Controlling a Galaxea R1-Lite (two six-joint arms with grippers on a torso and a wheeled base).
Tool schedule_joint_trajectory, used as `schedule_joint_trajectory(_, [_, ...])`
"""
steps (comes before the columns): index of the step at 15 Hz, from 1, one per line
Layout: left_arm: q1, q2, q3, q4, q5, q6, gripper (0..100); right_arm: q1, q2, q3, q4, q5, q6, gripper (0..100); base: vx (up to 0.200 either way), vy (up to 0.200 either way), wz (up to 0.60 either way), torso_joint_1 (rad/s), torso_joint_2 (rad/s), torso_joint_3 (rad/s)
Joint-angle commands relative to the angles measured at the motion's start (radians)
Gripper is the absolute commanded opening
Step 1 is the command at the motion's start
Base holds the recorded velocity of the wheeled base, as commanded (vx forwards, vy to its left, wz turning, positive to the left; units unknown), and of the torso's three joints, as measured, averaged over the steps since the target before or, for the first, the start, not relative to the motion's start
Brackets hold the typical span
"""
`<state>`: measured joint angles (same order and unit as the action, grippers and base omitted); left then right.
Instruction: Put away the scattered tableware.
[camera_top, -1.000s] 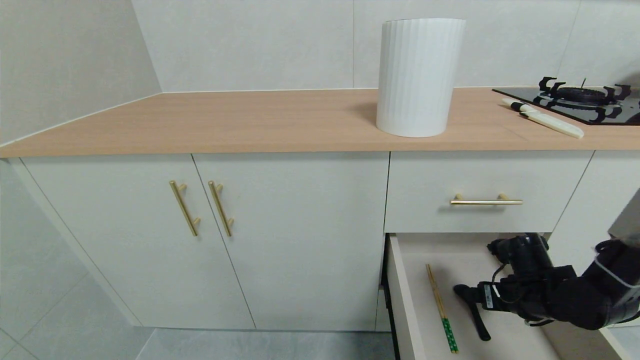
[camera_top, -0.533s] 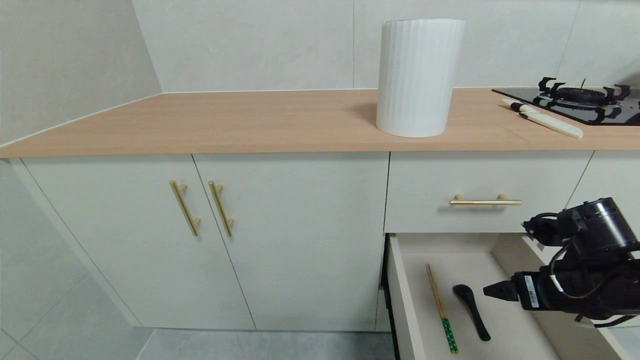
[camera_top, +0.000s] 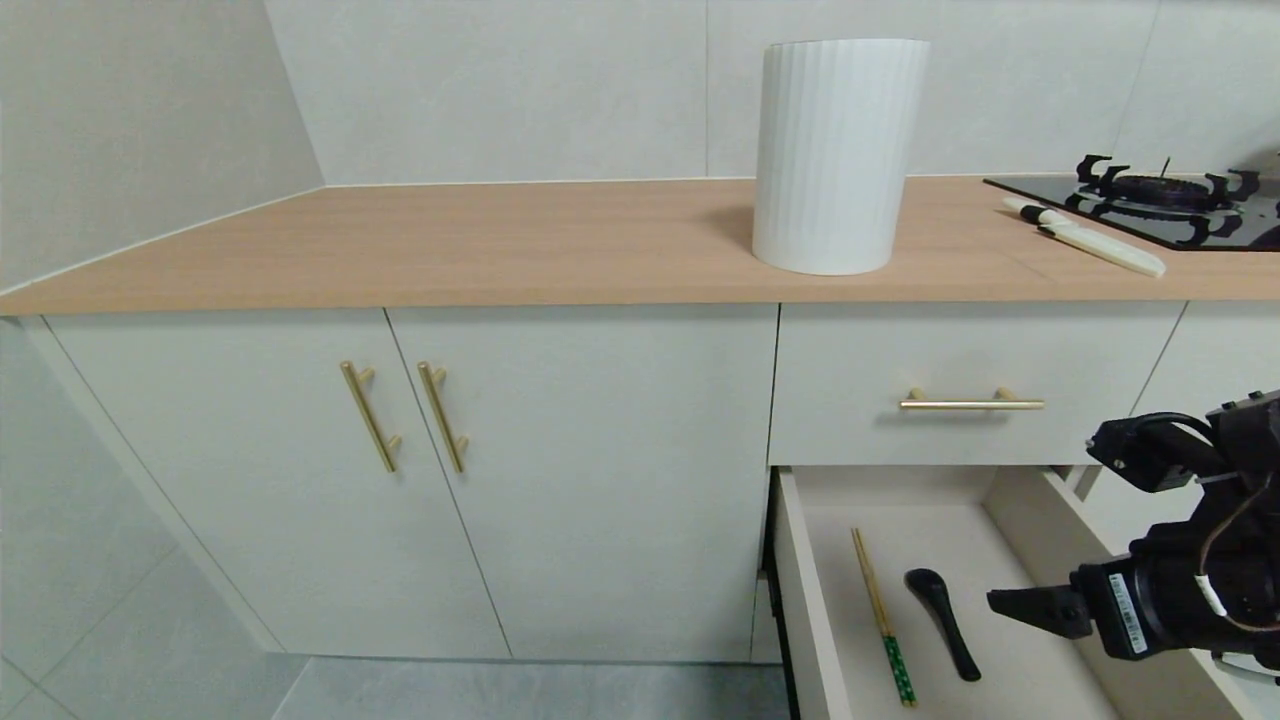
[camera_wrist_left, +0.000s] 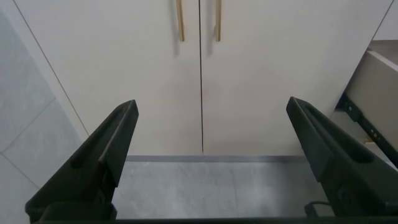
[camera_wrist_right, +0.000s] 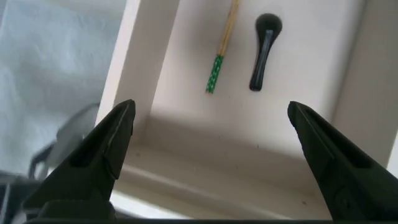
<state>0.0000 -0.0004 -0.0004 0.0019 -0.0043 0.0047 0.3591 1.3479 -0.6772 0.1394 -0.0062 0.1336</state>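
The lower drawer (camera_top: 800, 580) stands pulled out below the counter. Inside it lie a pair of chopsticks (camera_top: 882, 616) with green ends and a black spoon (camera_top: 942, 620), side by side; the right wrist view looks down on the chopsticks (camera_wrist_right: 222, 51) and the spoon (camera_wrist_right: 263, 50). My right gripper (camera_top: 1030, 610) hangs open and empty above the drawer's right side, apart from the spoon. On the counter by the stove lies a white knife (camera_top: 1088, 238). My left gripper (camera_wrist_left: 211, 155) is open and empty, low in front of the closed cabinet doors (camera_wrist_left: 200, 68).
A tall white ribbed container (camera_top: 838, 155) stands on the wooden counter (camera_top: 450, 245). A black gas stove (camera_top: 1160, 200) sits at the far right. The upper drawer (camera_top: 970, 385) is closed, with a gold handle. Grey floor tiles (camera_wrist_left: 205, 186) lie below the cabinet.
My right gripper lifted and pulled back to the right. The spoon still lies beside the chopsticks.
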Motion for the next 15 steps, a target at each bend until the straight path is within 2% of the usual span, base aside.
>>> schedule_joint_trajectory(1, [0.0,0.0,-0.001,0.001,0.0,0.0,100,0.007,-0.019,0.001,0.023,0.002,-0.016,100,-0.2,0.0,0.0,0.007,0.01,0.002])
schedule_joint_trajectory(4, [0.0,0.0,-0.001,0.001,0.0,0.0,100,0.015,-0.016,0.001,0.089,0.002,-0.058,100,-0.2,0.0,0.0,-0.002,0.0,0.004])
schedule_joint_trajectory(8, [0.0,0.0,-0.001,0.001,0.0,0.0,100,0.018,-0.003,-0.001,0.19,0.055,-0.114,100,0.0,0.0,0.0,0.0,0.0,0.0])
schedule_joint_trajectory(12, [0.0,0.0,-0.001,0.001,0.0,0.0,100,0.018,0.128,0.002,0.329,0.075,-0.22,100,0.0,0.0,0.0,0.0,0.0,0.0])
schedule_joint_trajectory(15, [0.0,0.0,-0.001,0.001,0.0,0.0,100,0.017,0.203,0.019,0.335,0.072,-0.259,100,0.0,0.0,0.0,0.0,0.0,0.0])
